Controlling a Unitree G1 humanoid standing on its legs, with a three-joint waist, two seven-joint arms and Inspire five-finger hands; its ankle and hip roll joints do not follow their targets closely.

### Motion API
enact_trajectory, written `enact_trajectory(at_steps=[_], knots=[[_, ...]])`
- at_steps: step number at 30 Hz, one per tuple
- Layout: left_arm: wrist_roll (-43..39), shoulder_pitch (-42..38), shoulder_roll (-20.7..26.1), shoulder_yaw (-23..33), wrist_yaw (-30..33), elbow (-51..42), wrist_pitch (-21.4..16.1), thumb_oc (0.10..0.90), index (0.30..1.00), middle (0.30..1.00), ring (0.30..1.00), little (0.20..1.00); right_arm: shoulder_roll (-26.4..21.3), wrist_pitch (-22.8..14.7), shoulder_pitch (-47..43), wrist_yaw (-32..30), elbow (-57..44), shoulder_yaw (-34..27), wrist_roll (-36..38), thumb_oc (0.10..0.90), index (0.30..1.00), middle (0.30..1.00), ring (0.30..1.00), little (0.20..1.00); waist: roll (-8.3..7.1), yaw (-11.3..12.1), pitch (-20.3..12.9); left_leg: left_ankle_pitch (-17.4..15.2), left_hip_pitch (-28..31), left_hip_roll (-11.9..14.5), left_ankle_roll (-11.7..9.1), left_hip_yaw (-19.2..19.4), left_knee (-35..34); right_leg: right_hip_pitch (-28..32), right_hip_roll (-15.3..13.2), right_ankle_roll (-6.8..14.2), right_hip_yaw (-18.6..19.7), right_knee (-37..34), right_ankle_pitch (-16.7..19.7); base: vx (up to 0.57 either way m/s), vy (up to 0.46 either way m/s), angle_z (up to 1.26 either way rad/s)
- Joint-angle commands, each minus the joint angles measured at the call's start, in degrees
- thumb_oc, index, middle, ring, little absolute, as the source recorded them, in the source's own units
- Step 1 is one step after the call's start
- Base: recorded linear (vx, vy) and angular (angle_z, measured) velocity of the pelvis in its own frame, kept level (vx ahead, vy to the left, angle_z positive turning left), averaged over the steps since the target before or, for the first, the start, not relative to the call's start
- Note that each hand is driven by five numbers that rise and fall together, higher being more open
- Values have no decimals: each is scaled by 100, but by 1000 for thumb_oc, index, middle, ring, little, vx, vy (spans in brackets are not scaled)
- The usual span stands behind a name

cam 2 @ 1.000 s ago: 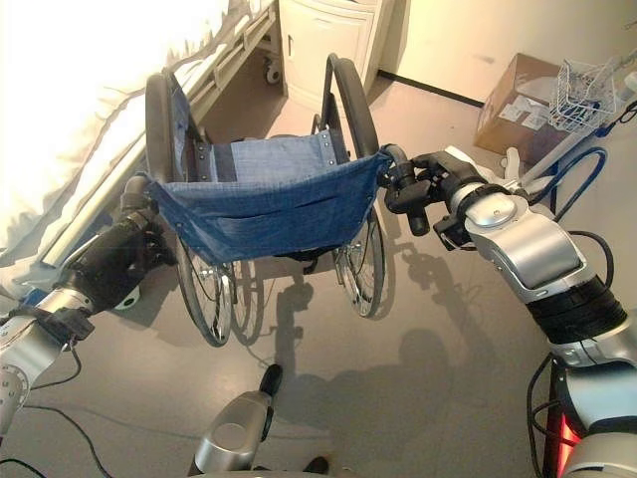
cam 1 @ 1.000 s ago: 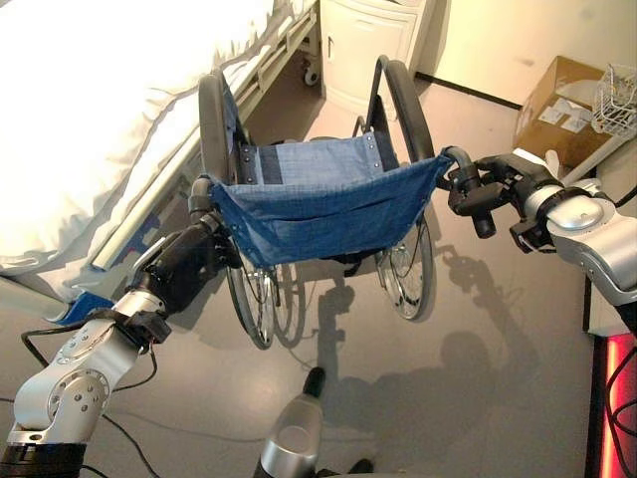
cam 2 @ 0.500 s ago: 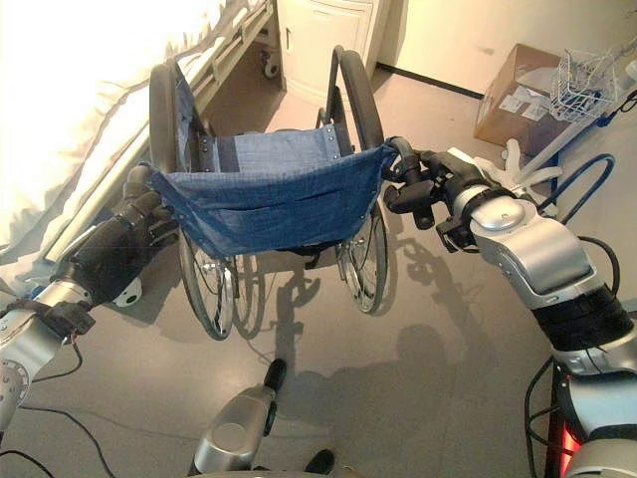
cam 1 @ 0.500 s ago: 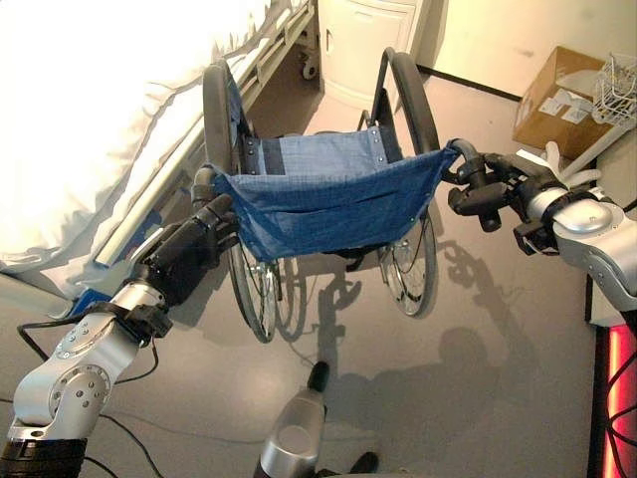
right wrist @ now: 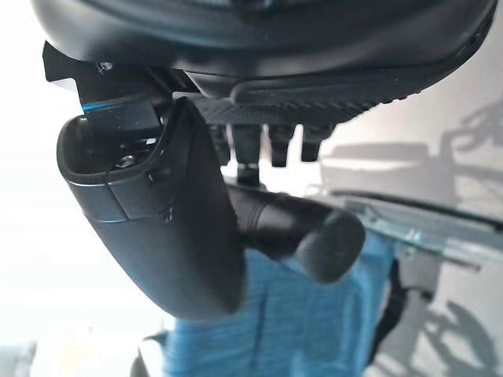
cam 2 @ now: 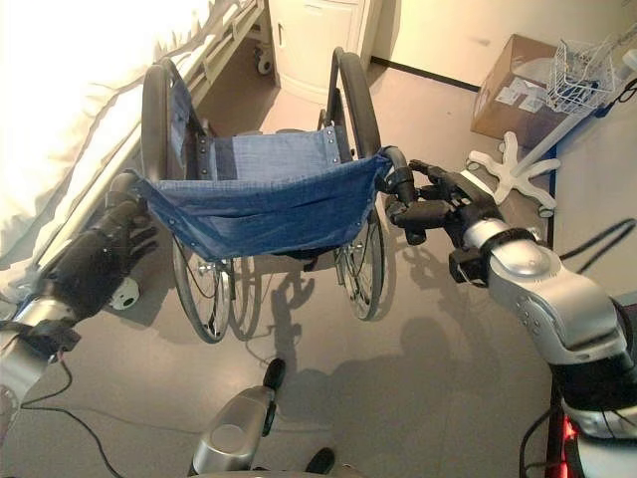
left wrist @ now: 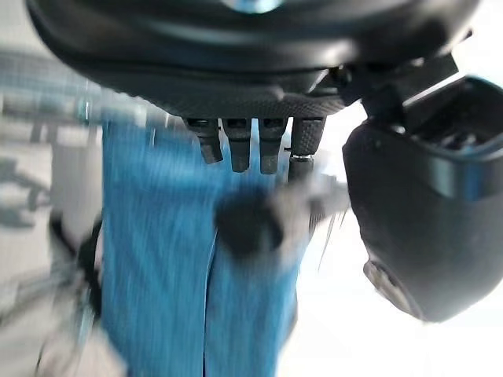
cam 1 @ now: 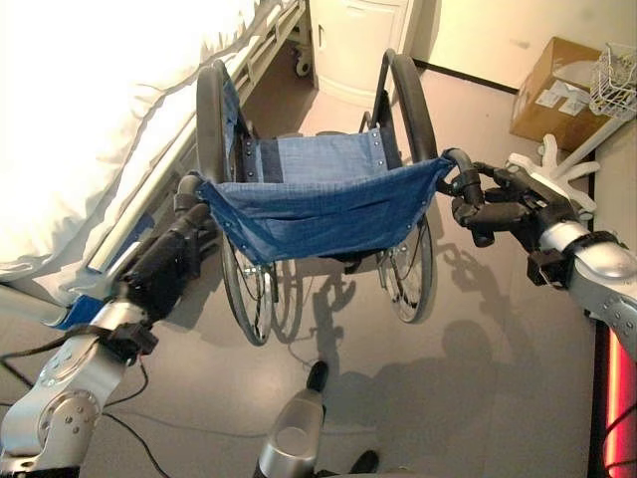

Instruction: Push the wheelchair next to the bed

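Note:
The wheelchair (cam 1: 318, 199), with a blue denim back and black push rims, stands right beside the white bed (cam 1: 90, 110), facing away from me. My left hand (cam 1: 164, 269) lies just below and behind the left push handle (cam 1: 187, 187). Its fingers are straight, and in the left wrist view the handle's end (left wrist: 247, 224) sits past the fingertips, not held. My right hand (cam 1: 508, 204) reaches toward the right push handle (cam 1: 456, 159). In the right wrist view that handle (right wrist: 306, 232) lies between the thumb (right wrist: 157, 220) and the straight fingers, which are not wrapped round it.
A white cabinet (cam 1: 363, 40) stands beyond the wheelchair at the bed's head. At the far right are a cardboard box (cam 1: 552, 85), a wire basket (cam 1: 612, 85) and a white star-shaped stand base (cam 1: 547, 164). Bare floor lies to the wheelchair's right.
My left hand has slid down and back off the left handle, its fingers now straight. My right hand has drawn back to the right and loosened. The wheelchair stays by the bed.

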Motion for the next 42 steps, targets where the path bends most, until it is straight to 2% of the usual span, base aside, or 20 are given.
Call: enact_trajectory(at_steps=[1, 5, 13, 16, 20, 23, 25, 28, 31, 33, 34, 35, 36, 37, 40, 42], knots=[[-20, 444, 452, 1533, 403, 328, -1226, 800, 900, 900, 900, 900, -206, -1228, 448, -855, 192, -1278, -221, 800, 900, 900, 900, 900, 98, -83, -1063, 120, 186, 503, -760, 158, -471, -527, -141, 41, 271, 117, 612, -30, 11, 3], [-184, 525, 352, 1660, 417, 544, -1212, 800, 900, 900, 900, 900, 5, -1454, 845, -1023, 277, -1752, -58, 800, 900, 900, 900, 900, 119, -162, -1086, 130, 177, 531, -776, 201, -506, -570, -147, 50, 300, 74, 633, -34, 0, 2], [-246, 693, 96, 1724, 458, 604, -1042, 800, 900, 900, 900, 900, 367, -1381, 1317, -1029, 419, -2075, -25, 800, 900, 900, 900, 900, 142, -244, -1082, 151, 206, 575, -797, 282, -575, -601, -164, 76, 305, 17, 663, -8, -3, -5], [-291, 756, -97, 1672, 394, 783, -1036, 800, 900, 900, 900, 900, 635, -1550, 1466, -1151, 660, -2144, 42, 800, 900, 900, 900, 900, 173, -249, -1065, 160, 191, 596, -804, 304, -572, -607, -181, 83, 279, -11, 681, -12, -2, -1], [-312, 810, -478, 1425, 233, 1219, -919, 800, 900, 900, 900, 900, 1184, -1790, 1753, -1415, 1144, -2255, 457, 800, 900, 900, 900, 900, 243, -298, -1042, 180, 190, 613, -817, 331, -594, -643, -200, 110, 241, -4, 689, -5, -1, -1], [-549, 787, -779, 1101, 317, 1523, -732, 800, 900, 900, 900, 900, 1458, -1749, 1983, -1200, 1546, -2181, 380, 800, 900, 900, 900, 900, 282, -332, -1022, 192, 191, 617, -816, 343, -597, -669, -217, 124, 222, 5, 700, 0, 0, 0], [-485, 744, -985, 904, 375, 1780, -591, 800, 900, 900, 900, 900, 1585, -1704, 2082, -1310, 1876, -2106, 458, 800, 900, 900, 900, 900, 298, -338, -1018, 189, 203, 618, -813, 345, -595, -666, -225, 132, 204, 0, 708, -5, -2, 2], [-139, 584, -1368, 234, 291, 2700, -678, 800, 900, 900, 900, 900, 1905, -2099, 2211, -1206, 3229, -1875, 766, 800, 900, 900, 900, 900, 301, -378, -1009, 184, 282, 613, -806, 355, -657, -661, -223, 158, 179, -8, 736, 1, -4, 1], [435, 446, -1614, -345, 446, 3403, -774, 800, 900, 900, 900, 900, 2135, -2008, 2306, -832, 4191, -1509, 739, 800, 900, 900, 900, 900, 330, -416, -983, 166, 402, 590, -786, 345, -740, -632, -233, 173, 180, -24, 754, 0, 0, 0], [484, 383, -1754, -605, 357, 3818, -827, 800, 900, 900, 900, 900, 2283, -2087, 2327, -770, 4598, -1291, 754, 800, 900, 900, 900, 900, 344, -429, -986, 163, 444, 580, -776, 337, -772, -639, -237, 179, 174, -27, 770, 0, 0, 0], [394, 228, -1945, -900, 119, 4511, -834, 800, 900, 900, 900, 900, 2454, -2294, 2266, -556, 5322, -1038, 781, 800, 900, 900, 900, 900, 367, -446, -997, 153, 508, 572, -759, 343, -830, -633, -246, 192, 156, -33, 790, 0, 0, 0], [343, 195, -1984, -957, 130, 4604, -736, 800, 900, 900, 900, 900, 2494, -2217, 2243, -558, 5421, -988, 855, 800, 900, 900, 900, 900, 373, -448, -1001, 150, 522, 569, -753, 345, -843, -631, -249, 196, 151, -34, 795, 0, 0, 0], [257, 73, -2142, -1188, 139, 5040, -703, 800, 900, 900, 900, 900, 2690, -2345, 2131, -279, 6015, -835, 842, 800, 900, 900, 900, 900, 399, -458, -1021, 134, 580, 568, -743, 349, -886, -622, -258, 201, 138, -35, 799, 1, 18, 7], [254, -46, -2271, -1352, 79, 5457, -683, 800, 900, 900, 900, 900, 2872, -2596, 2040, -31, 6531, -646, 740, 800, 900, 900, 900, 900, 422, -472, -1039, 115, 646, 560, -730, 350, -923, -622, -266, 200, 141, -30, 800, 12, 34, 6], [425, -356, -2631, -1770, 55, 6382, -574, 800, 900, 900, 900, 900, 3340, -2793, 1876, 344, 7612, -142, 387, 800, 900, 900, 900, 900, 486, -534, -1123, 67, 793, 557, -695, 397, -1026, -624, -287, 191, 154, -25, 796, 15, 45, -1], [362, -490, -2764, -1914, 115, 6726, -527, 800, 900, 900, 900, 900, 3457, -2835, 1828, 483, 7998, -32, 265, 800, 900, 900, 900, 900, 517, -570, -1156, 47, 846, 561, -682, 423, -1068, -627, -296, 192, 163, -17, 790, 18, 65, -3]])
